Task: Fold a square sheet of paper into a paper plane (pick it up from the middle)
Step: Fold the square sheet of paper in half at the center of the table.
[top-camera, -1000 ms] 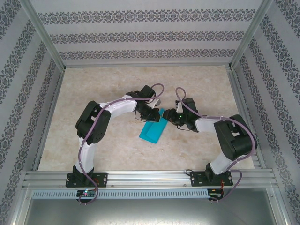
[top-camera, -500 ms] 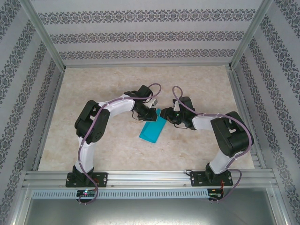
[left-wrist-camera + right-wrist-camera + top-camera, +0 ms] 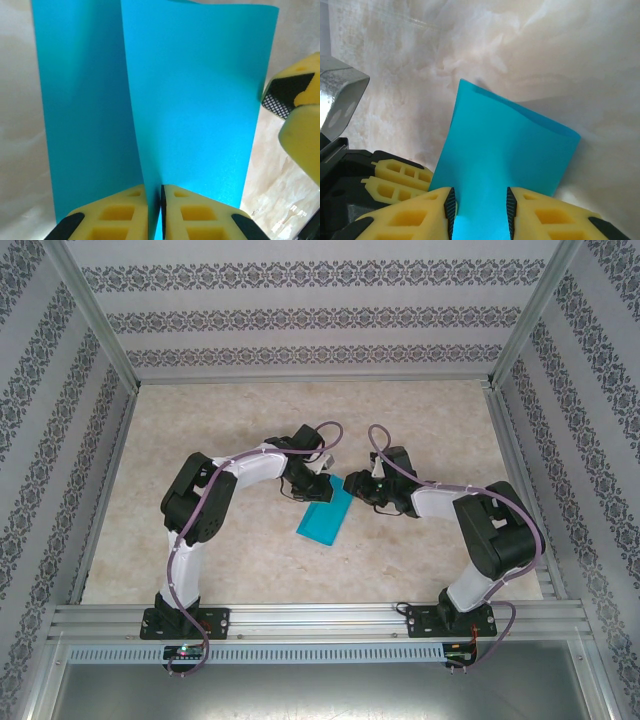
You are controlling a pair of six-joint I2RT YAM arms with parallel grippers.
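Tabletop (image 3: pixel 250 560): pale beige, marbled, evenly lit. Walls (image 3: pixel 310 315) on three sides: white wallpaper with horizontal grey floral bands. Aluminium posts (image 3: pixel 95 325) rise at the corners. Aluminium rail (image 3: pixel 310 620) along the near edge, slotted strip (image 3: pixel 300 652) just below.

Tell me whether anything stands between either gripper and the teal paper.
Nothing visible does. The left gripper has its fingers slightly open around the edge of the square sheet of paper, and the open fingers of the right gripper are just beside the sheet, so both are already at the paper.

The table (image 3: pixel 200 420) — pale, marbled beige — has the folded teal square sheet of paper (image 3: pixel 326 520) at its middle.
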